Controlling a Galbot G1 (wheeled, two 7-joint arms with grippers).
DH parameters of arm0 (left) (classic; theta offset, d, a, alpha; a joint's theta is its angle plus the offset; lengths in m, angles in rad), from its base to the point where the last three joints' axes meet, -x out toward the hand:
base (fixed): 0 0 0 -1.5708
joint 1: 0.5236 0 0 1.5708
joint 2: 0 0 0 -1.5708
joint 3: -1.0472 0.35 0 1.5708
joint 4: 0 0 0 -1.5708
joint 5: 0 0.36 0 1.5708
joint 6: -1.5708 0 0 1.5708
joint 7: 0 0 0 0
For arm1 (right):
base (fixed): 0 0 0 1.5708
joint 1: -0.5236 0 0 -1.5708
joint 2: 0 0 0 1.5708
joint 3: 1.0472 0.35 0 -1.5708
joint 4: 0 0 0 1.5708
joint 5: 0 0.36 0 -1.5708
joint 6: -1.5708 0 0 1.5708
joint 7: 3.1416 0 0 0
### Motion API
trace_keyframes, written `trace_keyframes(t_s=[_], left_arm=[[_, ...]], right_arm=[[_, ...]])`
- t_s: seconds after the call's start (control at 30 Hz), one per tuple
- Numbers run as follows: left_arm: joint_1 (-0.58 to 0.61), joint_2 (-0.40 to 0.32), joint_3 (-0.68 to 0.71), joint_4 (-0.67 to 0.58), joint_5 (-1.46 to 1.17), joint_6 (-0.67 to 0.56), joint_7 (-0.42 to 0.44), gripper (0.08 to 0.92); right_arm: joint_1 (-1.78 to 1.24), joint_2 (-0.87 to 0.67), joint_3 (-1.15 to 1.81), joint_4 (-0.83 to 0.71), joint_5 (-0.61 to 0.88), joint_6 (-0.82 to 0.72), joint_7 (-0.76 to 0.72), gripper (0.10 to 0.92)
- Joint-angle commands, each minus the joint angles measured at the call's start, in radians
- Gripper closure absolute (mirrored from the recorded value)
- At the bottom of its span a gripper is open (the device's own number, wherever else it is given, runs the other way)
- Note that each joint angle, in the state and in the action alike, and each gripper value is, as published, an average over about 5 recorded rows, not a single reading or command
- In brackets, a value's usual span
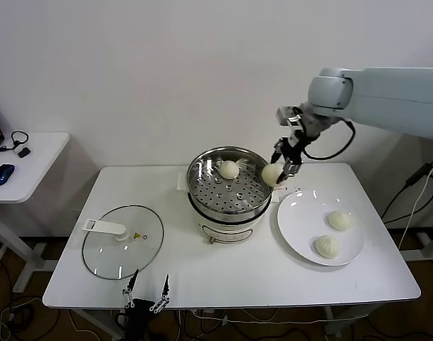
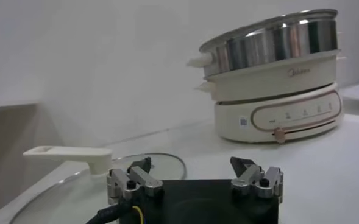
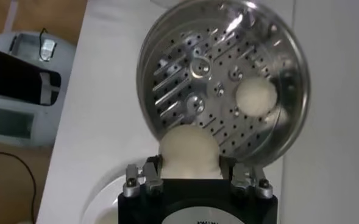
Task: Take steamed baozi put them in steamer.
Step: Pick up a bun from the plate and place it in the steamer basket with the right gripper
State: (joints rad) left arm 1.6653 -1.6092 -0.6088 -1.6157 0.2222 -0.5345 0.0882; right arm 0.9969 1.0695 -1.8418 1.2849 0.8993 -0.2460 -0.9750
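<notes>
White table (image 1: 223, 277), right gripper (image 1: 284, 167) jaws clamped on baozi (image 1: 271, 174), just above steamer (image 1: 202, 186) rim

The white surface (image 1: 223, 273) carries the steamer (image 1: 227, 186) on its cooker base at centre; glass lid (image 1: 123, 241) left; white plate (image 1: 301, 226) right.

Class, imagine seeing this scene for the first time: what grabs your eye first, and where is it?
The right gripper holds a baozi in the air at the right rim of the shiny steamer mid-table, where one bun already sits. Two more buns wait on the white plate to its right.
</notes>
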Motion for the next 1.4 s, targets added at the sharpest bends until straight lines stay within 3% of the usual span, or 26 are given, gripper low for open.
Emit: trace_keyframes(t_s=[0.03,0.5,0.97,1.23,1.4], left_arm=[[-0.001,-0.015,-0.005,-0.002,-0.003,0.002,0.001,0.177],[0.0,-0.021,-0.017,-0.002,-0.003,0.003,0.001,0.177],[-0.002,-0.015,-0.014,-0.001,-0.002,0.001,0.002,0.177],[0.001,-0.013,-0.016,-0.001,-0.002,-0.001,0.001,0.177],[0.003,-0.014,-0.017,-0.006,-0.002,-0.001,0.001,0.177]], right_arm=[[-0.17,0.204,0.125,-0.174,0.026,-0.033,0.046,0.397],[-0.393,0.402,0.221,-0.437,-0.022,-0.036,0.044,0.392],[-0.407,0.426,0.2,-0.475,-0.041,-0.035,0.031,0.386],[-0.378,0.411,0.199,-0.464,-0.04,-0.041,0.05,0.228],[-0.321,0.365,0.184,-0.41,-0.035,-0.037,0.033,0.204]])
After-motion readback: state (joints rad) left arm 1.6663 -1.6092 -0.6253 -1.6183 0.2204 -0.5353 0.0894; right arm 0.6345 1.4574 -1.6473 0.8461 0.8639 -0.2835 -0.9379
